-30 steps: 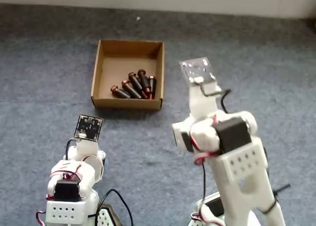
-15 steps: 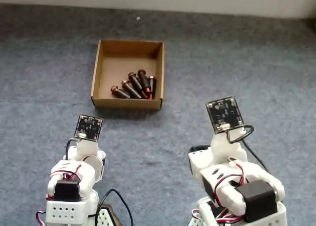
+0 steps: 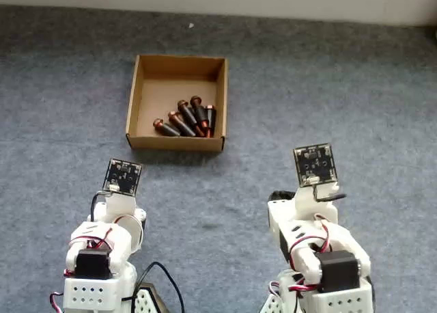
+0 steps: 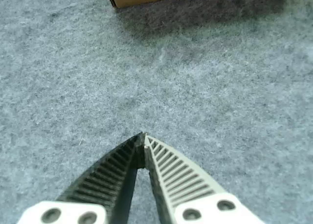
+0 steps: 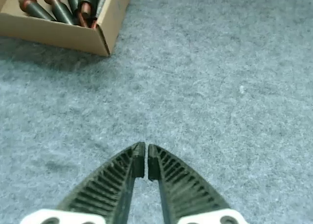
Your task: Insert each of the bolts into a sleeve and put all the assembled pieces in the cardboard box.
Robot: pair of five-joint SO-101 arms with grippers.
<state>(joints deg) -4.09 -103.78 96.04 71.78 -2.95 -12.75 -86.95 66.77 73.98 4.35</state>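
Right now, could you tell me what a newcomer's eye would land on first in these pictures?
Probably the cardboard box on the far side of the grey mat, with dark, copper-headed assembled pieces clustered in its near half. Then the left gripper and right gripper, both shut and empty, over bare mat short of the box.

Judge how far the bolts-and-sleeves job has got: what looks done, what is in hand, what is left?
Done: a cluster of assembled pieces lies inside the cardboard box. In hand: nothing; the left gripper and the right gripper are both shut, empty, over the carpet. Left: seemingly nothing, since every piece visible is already in the box.
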